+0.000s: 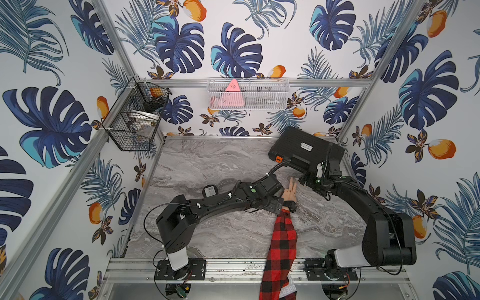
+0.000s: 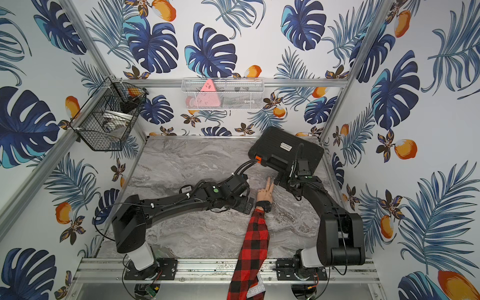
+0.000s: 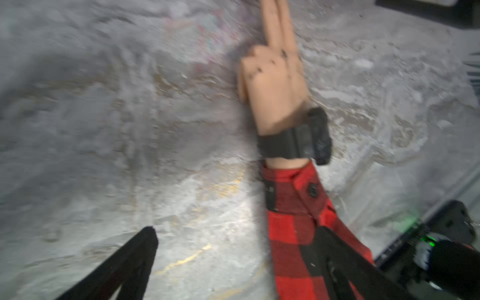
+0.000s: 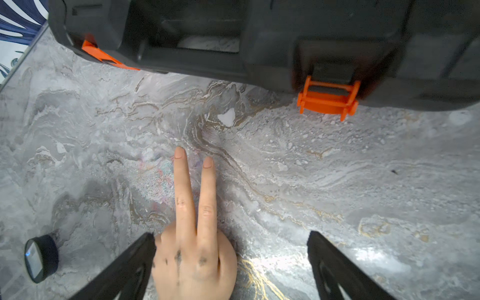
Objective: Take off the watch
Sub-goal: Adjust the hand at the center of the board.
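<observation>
The black watch [image 1: 292, 207] [image 2: 266, 207] [image 3: 298, 140] is strapped round the wrist of a mannequin hand [image 1: 289, 193] [image 4: 192, 259] that lies flat on the marble table with two fingers stretched out. A red and black plaid sleeve [image 1: 281, 246] [image 3: 293, 233] covers the arm below the watch. My left gripper [image 1: 274, 205] [image 3: 236, 233] is open, just left of the wrist; one finger [image 3: 335, 249] overlaps the sleeve. My right gripper [image 1: 302, 179] [image 4: 231, 236] is open above the hand's far end, with the hand beside one finger [image 4: 137, 249]. Neither gripper holds anything.
A black case [image 1: 306, 148] [image 4: 233, 39] with orange latches lies at the back right, close behind the right gripper. A flat black disc with a white label [image 1: 209, 191] [image 4: 41, 258] sits left of the hand. Wire baskets [image 1: 135, 117] [image 1: 248, 93] hang on the walls.
</observation>
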Controlling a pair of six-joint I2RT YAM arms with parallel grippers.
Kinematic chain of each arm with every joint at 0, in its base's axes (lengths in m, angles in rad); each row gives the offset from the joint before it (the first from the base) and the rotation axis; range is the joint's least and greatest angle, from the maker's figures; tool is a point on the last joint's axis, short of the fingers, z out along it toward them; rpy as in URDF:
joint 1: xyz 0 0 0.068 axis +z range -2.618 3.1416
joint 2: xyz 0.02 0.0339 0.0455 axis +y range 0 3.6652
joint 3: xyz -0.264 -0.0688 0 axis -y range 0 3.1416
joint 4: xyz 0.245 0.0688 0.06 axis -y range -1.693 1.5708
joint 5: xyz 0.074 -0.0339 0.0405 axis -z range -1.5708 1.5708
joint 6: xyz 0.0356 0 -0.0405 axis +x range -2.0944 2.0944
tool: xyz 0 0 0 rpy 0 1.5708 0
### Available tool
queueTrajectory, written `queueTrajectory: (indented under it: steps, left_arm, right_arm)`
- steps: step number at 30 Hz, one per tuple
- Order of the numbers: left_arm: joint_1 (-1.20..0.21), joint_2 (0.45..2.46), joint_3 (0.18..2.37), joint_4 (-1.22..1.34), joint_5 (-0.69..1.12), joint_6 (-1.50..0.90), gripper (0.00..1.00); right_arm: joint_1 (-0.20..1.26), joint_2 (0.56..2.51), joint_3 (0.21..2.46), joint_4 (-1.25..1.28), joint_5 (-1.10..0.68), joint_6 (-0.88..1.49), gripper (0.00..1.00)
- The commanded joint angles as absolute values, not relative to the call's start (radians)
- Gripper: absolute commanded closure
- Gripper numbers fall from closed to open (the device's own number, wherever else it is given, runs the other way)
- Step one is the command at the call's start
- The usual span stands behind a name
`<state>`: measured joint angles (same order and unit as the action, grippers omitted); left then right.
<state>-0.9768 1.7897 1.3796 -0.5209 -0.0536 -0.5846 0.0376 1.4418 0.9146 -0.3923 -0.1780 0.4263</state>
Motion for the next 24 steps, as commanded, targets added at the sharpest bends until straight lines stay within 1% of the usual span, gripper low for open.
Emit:
queueTrajectory:
  steps: [1, 3, 4, 6, 17, 21, 24]
  left_arm:
    - [-1.025, 1.848, 1.42, -0.502, 0.008, -0.645, 0.01]
    - [-1.057, 1.878, 1.425, -0.475, 0.034, -0.658, 0.01]
    - [-1.069, 1.89, 1.432, -0.471, 0.036, -0.658, 0.05]
    - [-1.088, 1.921, 1.457, -0.49, 0.01, -0.652, 0.06]
    - [-1.09, 2.061, 1.539, -0.523, -0.111, -0.631, 0.08]
    - [-1.089, 2.101, 1.55, -0.515, -0.105, -0.623, 0.12]
    - [-1.089, 2.112, 1.532, -0.491, -0.088, -0.622, 0.17]
  right_arm:
    - [0.034, 1.434, 0.916, -0.37, -0.221, 0.443, 0.06]
    - [0.032, 1.434, 0.917, -0.373, -0.224, 0.442, 0.06]
    - [0.031, 1.433, 0.919, -0.373, -0.223, 0.442, 0.06]
    - [0.031, 1.428, 0.916, -0.371, -0.225, 0.444, 0.06]
    - [0.031, 1.419, 0.91, -0.374, -0.231, 0.446, 0.06]
    - [0.031, 1.423, 0.909, -0.374, -0.236, 0.445, 0.06]
    - [0.031, 1.429, 0.909, -0.374, -0.237, 0.446, 0.06]
